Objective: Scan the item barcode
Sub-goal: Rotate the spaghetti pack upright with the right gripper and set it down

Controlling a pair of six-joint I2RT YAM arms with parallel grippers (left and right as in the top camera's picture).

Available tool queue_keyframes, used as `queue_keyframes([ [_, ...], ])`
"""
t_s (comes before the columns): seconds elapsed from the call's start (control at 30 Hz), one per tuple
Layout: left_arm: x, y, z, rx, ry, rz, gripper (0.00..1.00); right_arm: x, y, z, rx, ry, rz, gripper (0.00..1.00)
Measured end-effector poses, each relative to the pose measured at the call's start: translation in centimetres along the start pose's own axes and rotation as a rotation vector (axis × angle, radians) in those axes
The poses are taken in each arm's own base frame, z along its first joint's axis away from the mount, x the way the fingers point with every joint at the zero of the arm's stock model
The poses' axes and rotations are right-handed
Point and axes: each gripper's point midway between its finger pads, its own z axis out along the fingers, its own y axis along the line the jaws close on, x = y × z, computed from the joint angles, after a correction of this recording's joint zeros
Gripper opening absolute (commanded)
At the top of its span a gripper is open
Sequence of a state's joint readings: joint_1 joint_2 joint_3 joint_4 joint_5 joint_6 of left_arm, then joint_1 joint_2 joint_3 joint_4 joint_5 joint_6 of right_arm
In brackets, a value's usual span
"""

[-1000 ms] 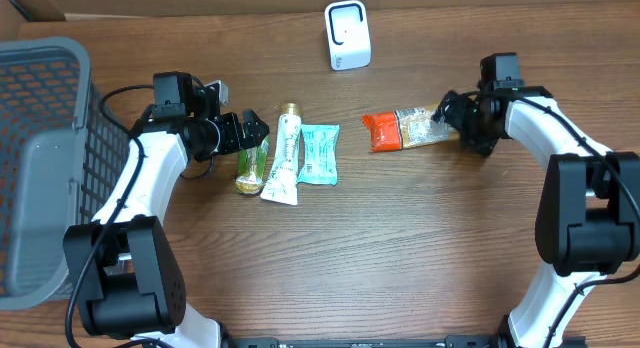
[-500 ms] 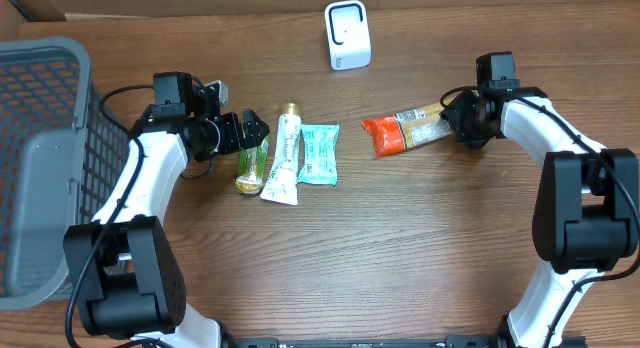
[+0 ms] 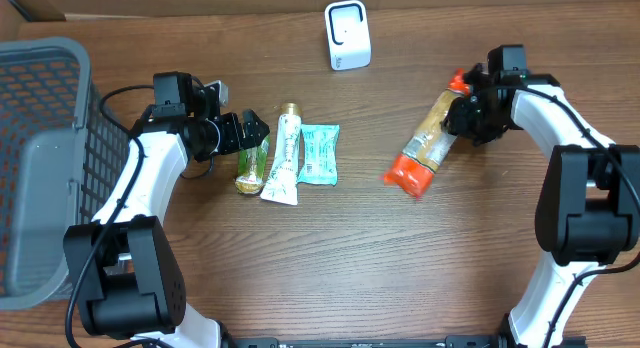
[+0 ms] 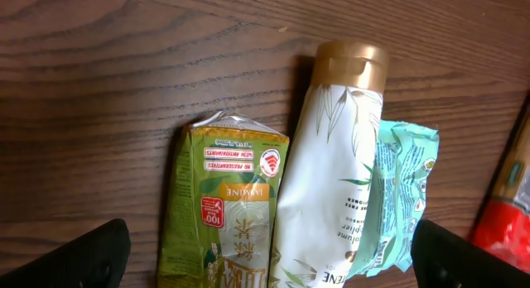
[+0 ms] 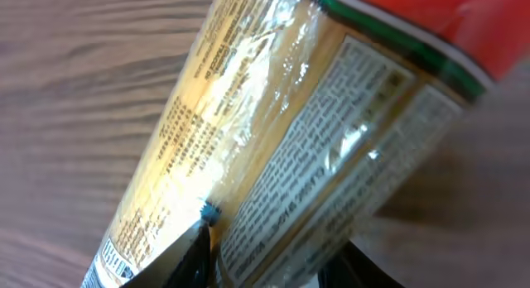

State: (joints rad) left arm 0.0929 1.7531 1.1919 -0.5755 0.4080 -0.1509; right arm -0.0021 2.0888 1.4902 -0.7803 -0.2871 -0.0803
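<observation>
Plastic packet (image 3: pixel 427 145), glossy, long, orange-ended, clenched in right claw (image 3: pixel 463 116); left claw (image 3: pixel 252 133) spread wide.

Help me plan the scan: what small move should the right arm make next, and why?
Probably open the jaws and leave the packet on the table: the right jaws grip the packet's middle, and the scanner stands well apart from it.
</observation>
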Motion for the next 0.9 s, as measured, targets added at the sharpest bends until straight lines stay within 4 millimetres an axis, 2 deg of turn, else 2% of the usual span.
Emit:
queue_keyframes([
  [0.07,0.0,0.0,0.0,0.000,0.000,0.000,0.99,-0.5,0.2,-0.1,-0.007,-0.013,-0.100,0.54],
  [0.17,0.0,0.0,0.0,0.000,0.000,0.000,0.99,-1.2,0.4,-0.5,-0.015,-0.031,-0.149,0.85],
  [0.23,0.0,0.0,0.0,0.000,0.000,0.000,1.00,-1.5,0.5,-0.7,-0.024,-0.037,-0.107,0.93],
  [0.43,0.0,0.0,0.0,0.000,0.000,0.000,0.99,0.5,0.1,-1.6,-0.120,0.043,0.126,0.95],
  [0.5,0.0,0.0,0.0,0.000,0.000,0.000,1.00,0.6,0.1,-1.8,-0.159,0.046,0.176,0.95],
  [0.57,0.0,0.0,0.0,0.000,0.000,0.000,1.00,0.7,0.2,-1.6,-0.187,0.043,0.208,0.93],
  [0.7,0.0,0.0,0.0,0.000,0.000,0.000,0.99,1.6,1.0,0.1,-0.239,0.039,0.262,0.89],
  [0.9,0.0,0.0,0.0,0.000,0.000,0.000,1.00,0.8,1.7,0.6,-0.300,-0.045,0.289,0.83],
])
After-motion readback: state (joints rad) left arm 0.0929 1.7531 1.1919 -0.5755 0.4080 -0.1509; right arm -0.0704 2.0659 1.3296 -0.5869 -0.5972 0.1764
